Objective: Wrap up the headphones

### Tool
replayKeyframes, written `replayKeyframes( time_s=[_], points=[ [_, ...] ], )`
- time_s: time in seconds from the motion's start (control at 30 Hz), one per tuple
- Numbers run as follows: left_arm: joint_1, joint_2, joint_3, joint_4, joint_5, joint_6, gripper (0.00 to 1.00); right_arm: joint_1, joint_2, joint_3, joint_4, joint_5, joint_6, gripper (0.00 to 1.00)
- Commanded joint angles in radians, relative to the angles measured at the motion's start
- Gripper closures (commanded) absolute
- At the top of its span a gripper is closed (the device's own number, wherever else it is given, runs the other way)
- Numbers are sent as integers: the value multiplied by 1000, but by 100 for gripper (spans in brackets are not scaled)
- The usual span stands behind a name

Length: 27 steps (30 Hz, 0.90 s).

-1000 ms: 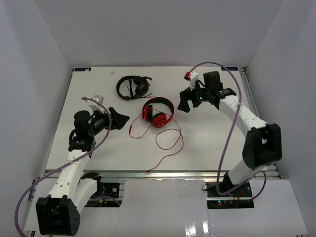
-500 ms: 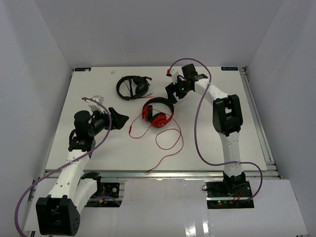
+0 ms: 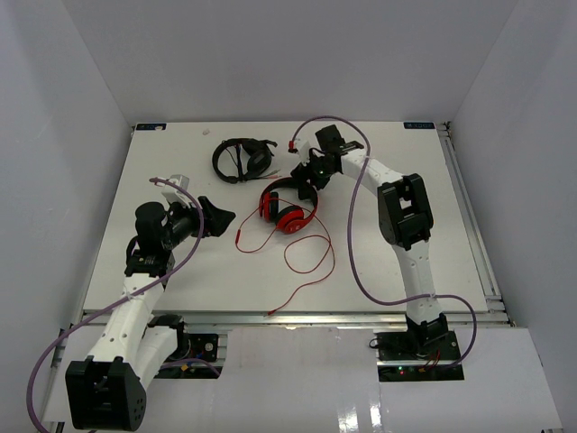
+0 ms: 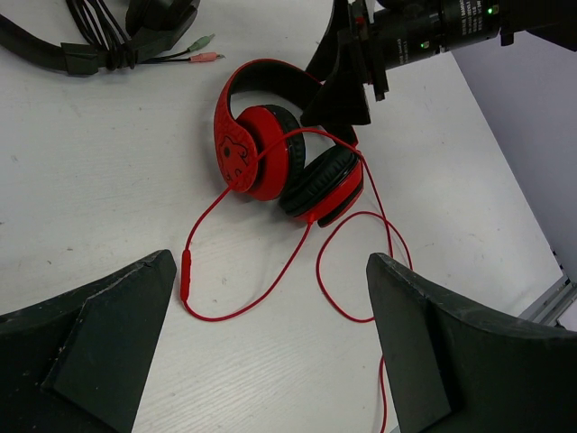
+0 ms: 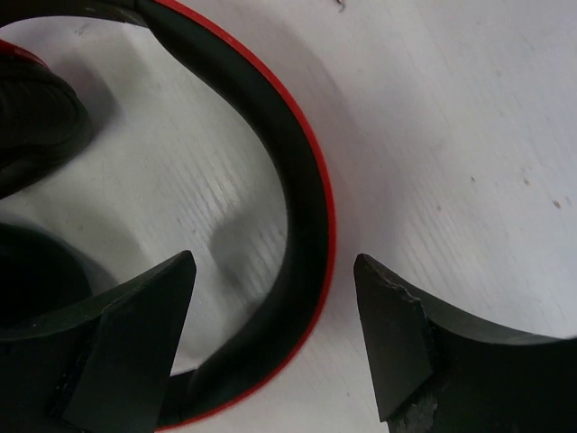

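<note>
The red headphones [image 3: 288,209] lie flat on the white table, with the thin red cable [image 3: 311,260] looping toward the front edge. My right gripper [image 3: 304,180] is open and low over the far side of the headband. In the right wrist view the headband [image 5: 305,203] runs between its two fingers without touching them, and the gripper [image 5: 275,260] straddles it. My left gripper [image 3: 223,217] is open and empty to the left of the headphones. In the left wrist view it [image 4: 270,262] faces the earcups [image 4: 270,155] and the cable's inline remote [image 4: 184,273].
Black headphones [image 3: 242,160] with bundled cable lie behind and left of the red ones, and also show in the left wrist view [image 4: 99,41]. The cable's end reaches near the table's front edge [image 3: 288,313]. White walls enclose the table.
My right arm has swung left from the back right of the table, and its gripper has come down over the red headband. The left arm and the headphones have not moved.
</note>
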Motion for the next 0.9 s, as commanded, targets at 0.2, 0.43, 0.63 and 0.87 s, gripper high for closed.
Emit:
replayKeyframes(
  time_s=[0.2, 0.43, 0.63, 0.87],
  points=[
    [-3, -19, 31, -2, 11, 7, 2, 48, 29, 7, 42, 154, -2, 39],
    [-3, -21, 25, 9, 25, -7, 2, 47, 13, -33, 39, 124, -15, 65],
    [-4, -5, 5, 51, 65, -83, 2, 34, -76, -109, 37, 80, 48, 92],
    [-35, -19, -12, 84, 145, -48, 2, 9, -345, -291, 64, 134, 242, 92]
  ],
)
